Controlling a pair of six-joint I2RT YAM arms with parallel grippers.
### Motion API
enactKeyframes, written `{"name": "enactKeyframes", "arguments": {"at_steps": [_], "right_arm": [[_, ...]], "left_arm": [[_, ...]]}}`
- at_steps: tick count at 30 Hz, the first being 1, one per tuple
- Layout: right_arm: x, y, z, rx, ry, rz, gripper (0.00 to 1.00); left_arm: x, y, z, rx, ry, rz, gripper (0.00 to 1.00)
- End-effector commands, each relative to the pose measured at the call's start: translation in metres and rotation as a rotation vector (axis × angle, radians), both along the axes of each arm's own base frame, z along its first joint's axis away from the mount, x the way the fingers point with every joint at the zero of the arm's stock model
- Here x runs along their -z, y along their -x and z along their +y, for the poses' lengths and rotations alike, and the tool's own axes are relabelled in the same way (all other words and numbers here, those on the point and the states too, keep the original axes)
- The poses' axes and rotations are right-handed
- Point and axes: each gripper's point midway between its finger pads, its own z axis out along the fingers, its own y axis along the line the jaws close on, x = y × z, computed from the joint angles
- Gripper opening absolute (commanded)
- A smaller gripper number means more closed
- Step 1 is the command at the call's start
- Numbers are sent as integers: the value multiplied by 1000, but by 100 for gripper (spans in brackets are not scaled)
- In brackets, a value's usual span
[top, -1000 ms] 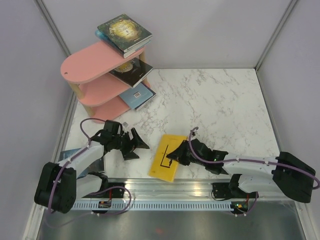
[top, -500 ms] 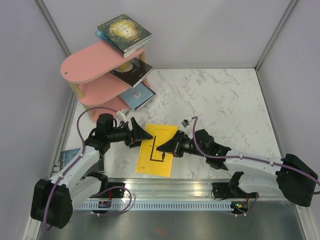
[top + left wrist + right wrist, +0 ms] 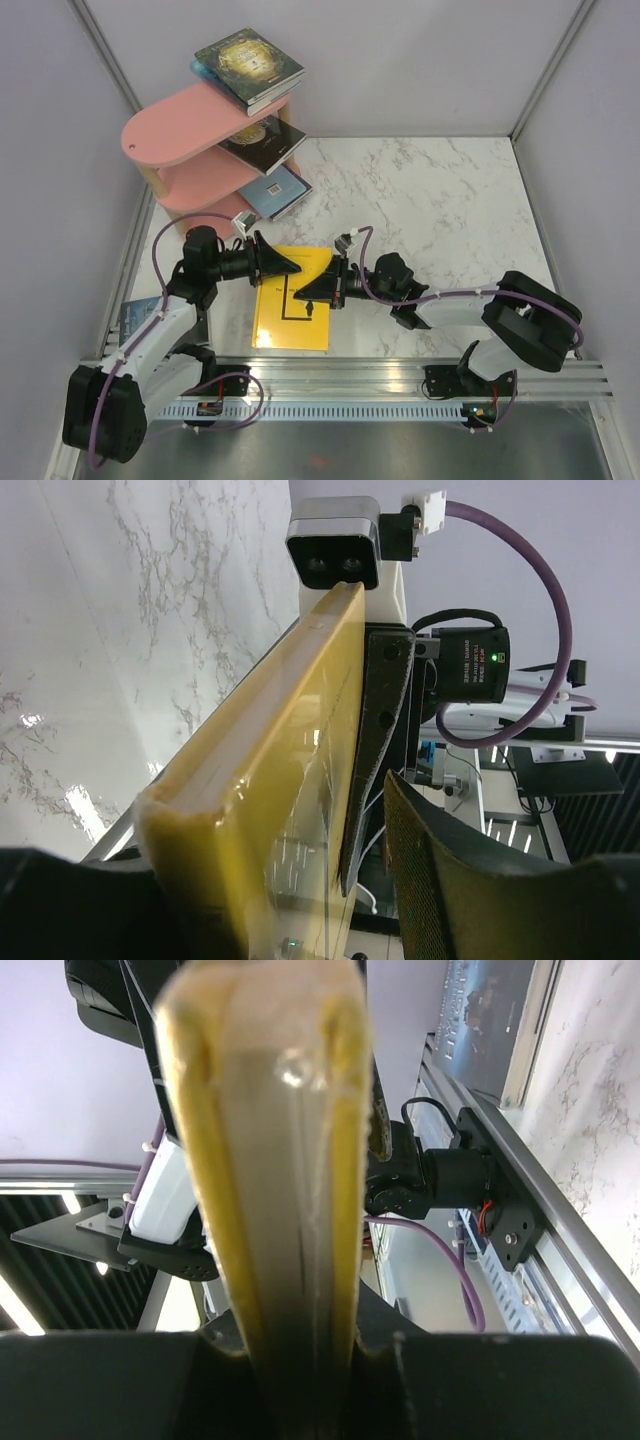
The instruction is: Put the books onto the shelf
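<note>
Currently the yellow book (image 3: 292, 318) is held over the desk (image 3: 440, 200), near the shelf (image 3: 180, 130), clamped in the right claw (image 3: 316, 292); the left claw (image 3: 284, 266) is placed around its edge, grip impossible to tell

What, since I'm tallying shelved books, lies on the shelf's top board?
A dark gold-art book lies on the top board. A teal book peeks out beneath it; its cover is hidden.

white marble table (image 3: 450, 200), pink shelf (image 3: 170, 130) standing at its far left
a stack of books (image 3: 250, 65) lies on the top board, a dark book (image 3: 262, 142) on the middle, a light blue book (image 3: 275, 190) on the bottom, all at the right end.
</note>
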Motion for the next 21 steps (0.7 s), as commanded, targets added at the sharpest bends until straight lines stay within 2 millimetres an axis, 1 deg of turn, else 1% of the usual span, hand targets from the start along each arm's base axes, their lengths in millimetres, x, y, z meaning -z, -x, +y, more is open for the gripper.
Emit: {"name": "enactKeyframes", "arguments": {"at_steps": [1, 2, 3, 4, 5, 6, 7, 8, 9, 10, 12, 13, 15, 19, 20, 21], "right_arm": [[-69, 9, 4, -54, -227, -45, 5], [-66, 9, 4, -54, -222, -37, 10], [-64, 9, 3, -54, -217, -34, 19], [-60, 10, 2, -53, -210, -27, 50], [-60, 9, 2, -46, -209, -20, 61], [-56, 10, 0, -43, -203, -11, 73], [-56, 10, -2, -37, -202, -8, 95], [-55, 10, -3, -29, -201, -4, 98], [-54, 10, -6, -19, -201, -1, 98], [-55, 11, -7, -16, -205, -1, 98], [-56, 10, -12, 3, -209, 4, 98], [-56, 10, -13, 8, -207, 8, 98], [-55, 12, -17, 17, -207, 12, 98], [-48, 12, -25, 43, -191, 37, 98], [-51, 14, -28, 49, -197, 35, 98], [-45, 14, -31, 59, -185, 48, 98]], "left_arm": [[-26, 4, -5, 46, 14, -153, 2], [-26, 1, -4, 31, -3, -158, 2], [-19, -2, -1, 1, -37, -116, 2], [-21, -5, 1, -16, -49, -129, 2], [-27, -11, 2, -38, -58, -133, 2], [-27, -16, 4, -65, -74, -123, 2], [-31, -20, 5, -77, -83, -107, 2], [-31, -25, 7, -96, -95, -96, 2], [-28, -29, 9, -127, -121, -70, 2], [-37, -34, 10, -141, -125, -91, 2], [-38, -40, 12, -169, -141, -80, 2], [-44, -41, 11, -174, -136, -87, 2], [-47, -47, 12, -194, -136, -84, 2], [-59, -58, 15, -237, -113, -57, 2], [-61, -61, 17, -253, -112, -53, 2], [-62, -64, 17, -268, -106, -35, 2]]}}
